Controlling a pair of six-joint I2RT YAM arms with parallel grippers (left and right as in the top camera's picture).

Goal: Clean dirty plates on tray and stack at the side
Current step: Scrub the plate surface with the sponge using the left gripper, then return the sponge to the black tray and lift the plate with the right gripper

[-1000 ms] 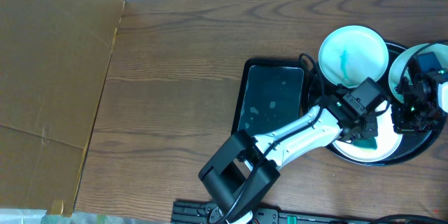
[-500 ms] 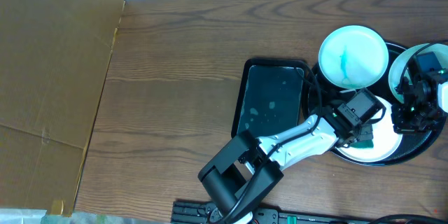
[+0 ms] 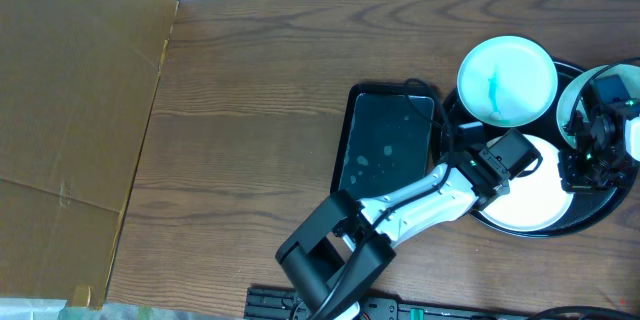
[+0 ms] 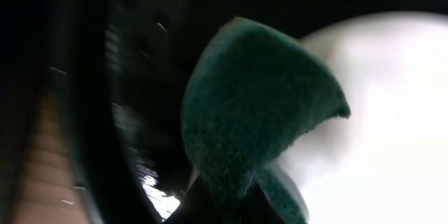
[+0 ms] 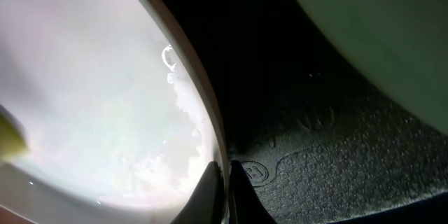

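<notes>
Plate [image 3: 535, 200] under the left gripper [image 4: 222, 199] is plain white and lies on the round black tray [image 3: 605, 210]. That gripper is clenched on a green sponge [image 4: 252, 119], which hangs across the plate's edge. The right gripper [image 5: 222, 182] pinches the same rim from the opposite side. Beyond the left gripper sits a smeared plate [image 3: 505, 80]; a third plate [image 3: 568, 95] lies under the right arm. Beside the left arm, a rectangular tray [image 3: 388, 145] rests on the desk [image 3: 250, 110].

Dark wood table [image 3: 250, 110], cardboard panel [image 3: 70, 90] on its left.
</notes>
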